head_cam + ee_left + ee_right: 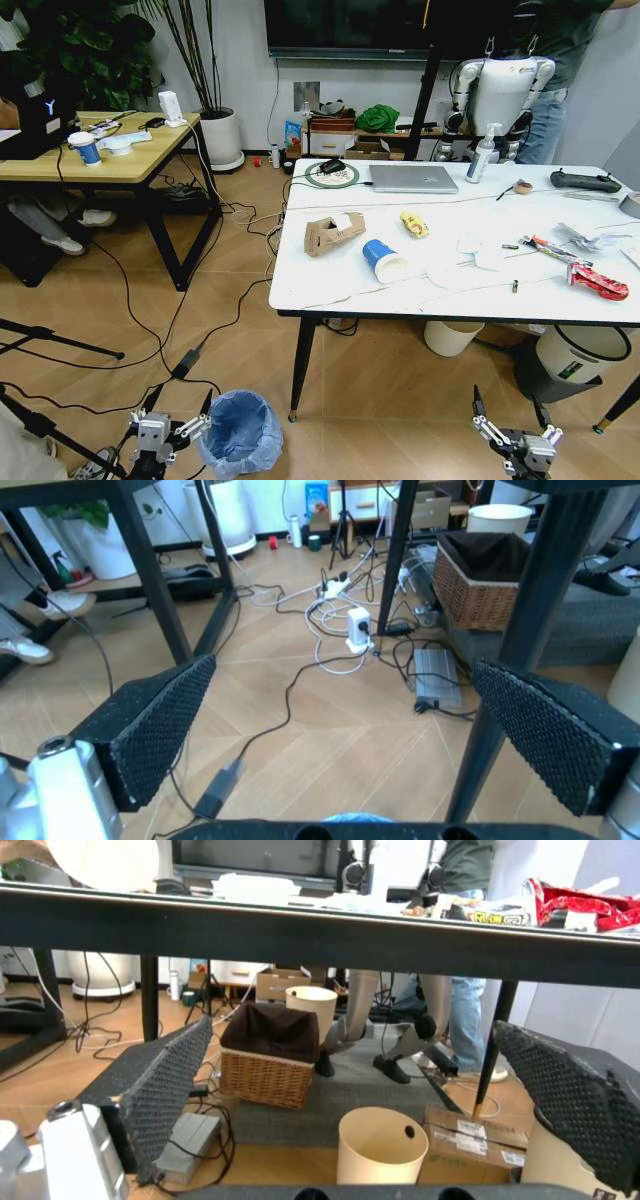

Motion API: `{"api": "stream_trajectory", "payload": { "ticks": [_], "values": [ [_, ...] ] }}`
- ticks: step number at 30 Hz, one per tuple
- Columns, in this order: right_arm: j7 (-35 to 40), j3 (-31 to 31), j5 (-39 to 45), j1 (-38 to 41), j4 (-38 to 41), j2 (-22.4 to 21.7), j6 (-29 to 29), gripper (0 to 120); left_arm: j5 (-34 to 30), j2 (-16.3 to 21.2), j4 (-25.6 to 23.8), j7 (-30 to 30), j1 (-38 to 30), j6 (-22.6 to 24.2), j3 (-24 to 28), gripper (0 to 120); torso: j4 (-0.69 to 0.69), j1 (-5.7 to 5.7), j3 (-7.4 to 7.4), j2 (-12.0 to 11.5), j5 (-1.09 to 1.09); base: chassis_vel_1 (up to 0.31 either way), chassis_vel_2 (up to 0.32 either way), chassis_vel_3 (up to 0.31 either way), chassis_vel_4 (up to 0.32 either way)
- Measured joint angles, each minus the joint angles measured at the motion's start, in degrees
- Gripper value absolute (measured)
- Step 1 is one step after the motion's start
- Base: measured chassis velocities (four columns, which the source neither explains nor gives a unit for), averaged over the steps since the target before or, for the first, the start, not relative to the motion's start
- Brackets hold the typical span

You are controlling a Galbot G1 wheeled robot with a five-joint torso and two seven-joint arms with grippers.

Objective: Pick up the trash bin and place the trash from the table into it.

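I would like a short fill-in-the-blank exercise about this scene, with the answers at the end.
1. The trash bin stands on the ____, beside the left gripper.
2. The blue-and-white paper cup lies on its ____ on the table.
3. Both the left gripper and the right gripper have their fingers ____.

Answers: floor; side; open

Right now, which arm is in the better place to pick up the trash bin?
The left. The left gripper hangs open right beside the trash bin on the floor, while the right gripper, also open, is far across, below the table.
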Motion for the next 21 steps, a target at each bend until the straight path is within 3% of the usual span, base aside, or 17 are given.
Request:
{"api": "stream_trajectory", "payload": {
  "ticks": [21],
  "values": [
    [-1.86,-1.32,1.46,-0.37,-0.19,-0.81,-0.59,100,-2.19,1.75,1.60,1.57,-0.62,-2.28,-1.98,100,0.00,0.00,0.00,0.00,0.00,0.000,0.000,0.000,0.000]
  ]
}}
